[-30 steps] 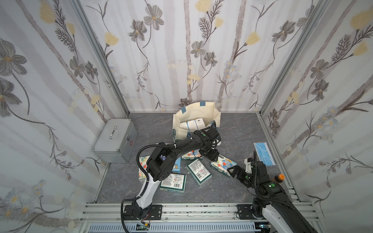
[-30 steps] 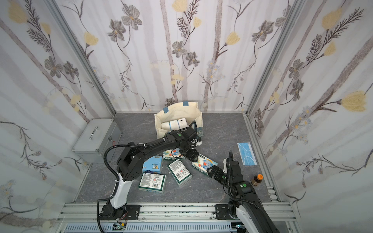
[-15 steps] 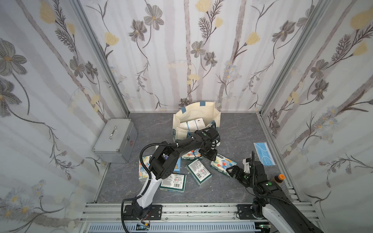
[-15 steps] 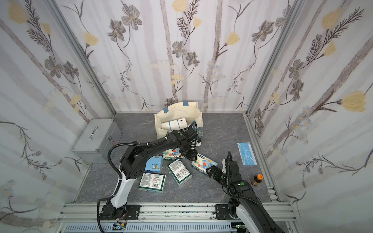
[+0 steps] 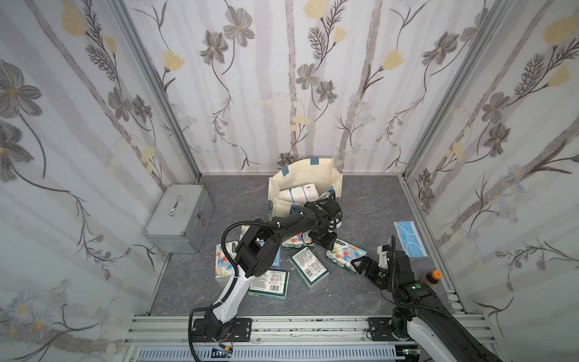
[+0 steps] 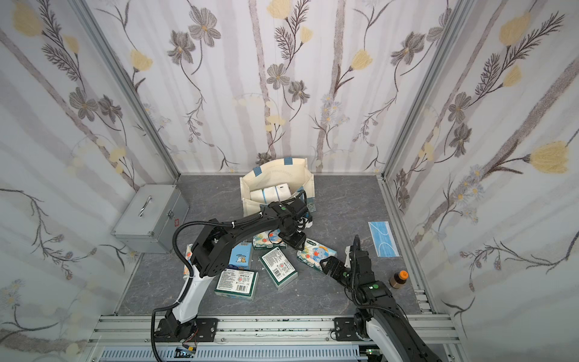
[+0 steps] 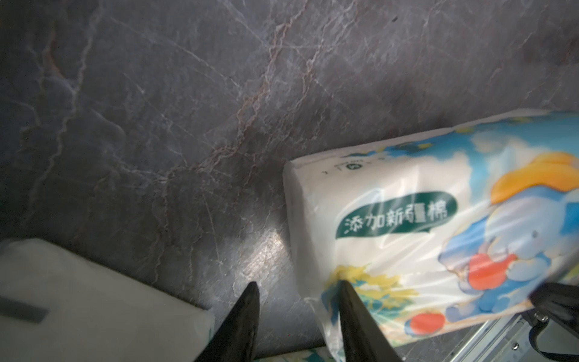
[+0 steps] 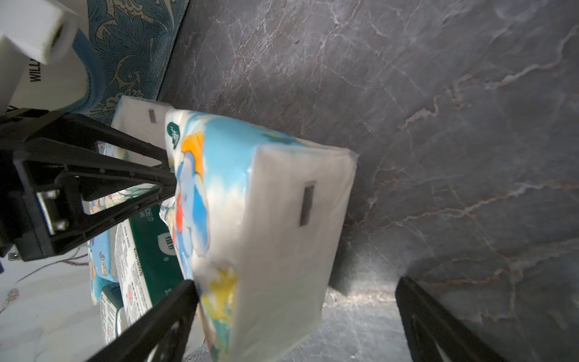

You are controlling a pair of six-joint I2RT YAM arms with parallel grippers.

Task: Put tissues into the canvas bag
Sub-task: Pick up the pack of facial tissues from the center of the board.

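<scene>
An elephant-print tissue pack [image 5: 346, 255] [image 6: 316, 255] lies on the grey floor in front of the canvas bag [image 5: 305, 170] [image 6: 275, 170], which holds white packs [image 5: 299, 194]. My left gripper [image 5: 326, 243] [image 7: 297, 286] is at that pack's bag-side end, jaws narrowly open with floor between them. One fingertip [image 7: 343, 286] rests on the pack's [image 7: 423, 219] corner by a loose wrapper flap. My right gripper [image 5: 357, 264] [image 8: 296, 290] stands wide open around the pack's [image 8: 266, 219] other end. Several more tissue packs [image 5: 308, 271] lie under the left arm.
A grey metal case [image 5: 178, 217] stands at the left wall. A flat blue face mask [image 5: 409, 239] lies by the right wall, and a brown bottle with an orange cap [image 5: 430, 279] stands beside my right arm. The bag's patterned bottom band [image 8: 131, 47] is near the packs.
The left gripper's jaws have narrowed at the end of the elephant pack. My right gripper has crept closer to the pack's near end, still wide open.
</scene>
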